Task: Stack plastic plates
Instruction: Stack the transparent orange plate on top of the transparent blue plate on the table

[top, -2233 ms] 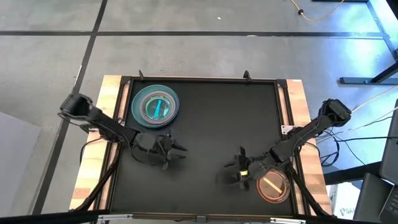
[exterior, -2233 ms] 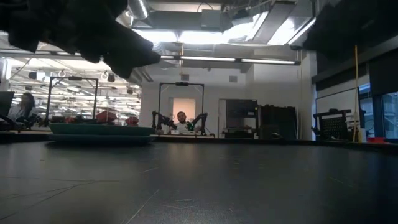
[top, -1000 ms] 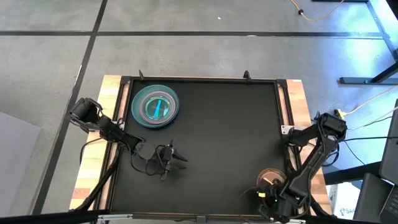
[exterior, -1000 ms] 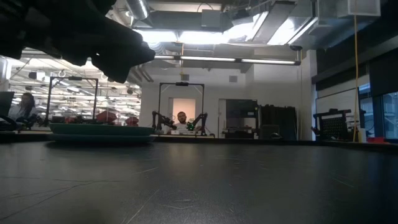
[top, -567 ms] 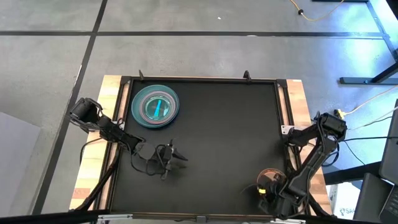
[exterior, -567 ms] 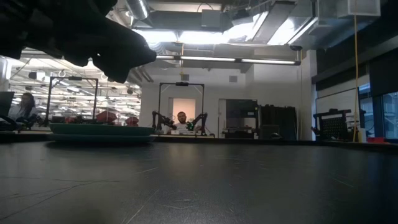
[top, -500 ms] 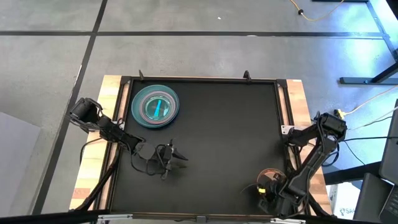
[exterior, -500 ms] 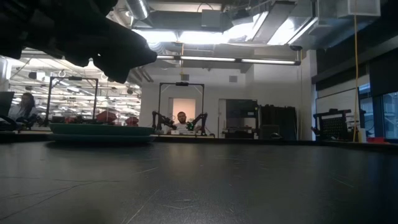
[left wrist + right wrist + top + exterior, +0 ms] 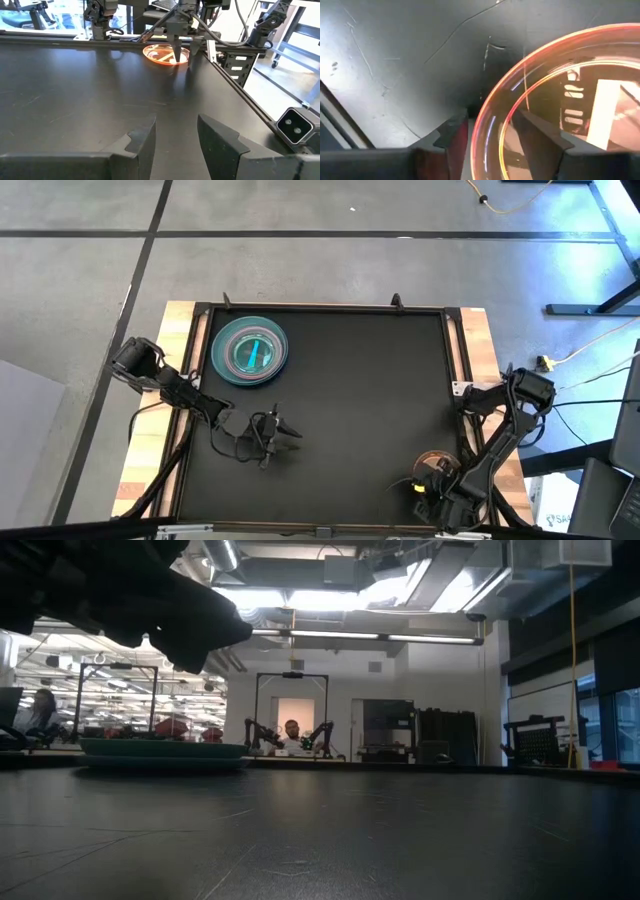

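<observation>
**R arm at the orange plate, pick-up step**

Table: black top, wood side rails, mostly bare.

Plate stack: far-left corner in the high view. Large teal plate at the bottom, smaller translucent ones nested inside, the top one bluish w/ a stripe. Low view shows only a teal rim, sitting flat on the table.

Orange plate: translucent, near-right corner, well apart from the stack. It's the last loose plate in view.

Right gripper: down at the orange plate. In the R wrist view the fingers are parted narrowly, w/ the plate's rim running between them, one finger outside the rim and one over the inside. Not closed on it as far as I can see. L wrist view shows the same gripper pointing down onto the plate.

Left gripper: waits above the table mid-left, near the stack, fingers apart by a moderate gap, holding nothing.

Step, my read: grasping the last plate by its rim. Next: close on the rim, lift w/o tipping, carry across to the far-left, set centred on the stack. Thin slick rim, so it may slip.
</observation>
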{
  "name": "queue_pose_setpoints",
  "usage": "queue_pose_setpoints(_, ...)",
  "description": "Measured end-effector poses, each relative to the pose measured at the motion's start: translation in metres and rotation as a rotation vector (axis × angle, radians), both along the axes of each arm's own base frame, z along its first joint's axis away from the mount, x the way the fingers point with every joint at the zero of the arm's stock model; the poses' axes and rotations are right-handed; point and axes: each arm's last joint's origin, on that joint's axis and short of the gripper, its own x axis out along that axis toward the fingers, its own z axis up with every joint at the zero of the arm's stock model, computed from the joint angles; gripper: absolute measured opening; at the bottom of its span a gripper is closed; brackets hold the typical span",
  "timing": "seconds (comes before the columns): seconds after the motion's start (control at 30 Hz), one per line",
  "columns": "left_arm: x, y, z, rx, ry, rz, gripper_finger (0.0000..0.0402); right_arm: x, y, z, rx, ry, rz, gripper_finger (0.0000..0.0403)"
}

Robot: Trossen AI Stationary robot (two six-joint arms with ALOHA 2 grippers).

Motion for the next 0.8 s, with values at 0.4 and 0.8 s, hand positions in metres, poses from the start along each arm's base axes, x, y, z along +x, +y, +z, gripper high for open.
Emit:
queue_pose_setpoints(0.4,0.0,0.0,0.0,0.009,-0.002,0.011,0.0138,0.011,-0.006,-0.001,-0.095,-0.102,0.172,0.0009)
queue_pose_setpoints(0.8,0.0,0.0,0.0,0.009,-0.002,0.012,0.0137,0.09,-0.048,0.002,-0.281,-0.297,0.477,0.0005)
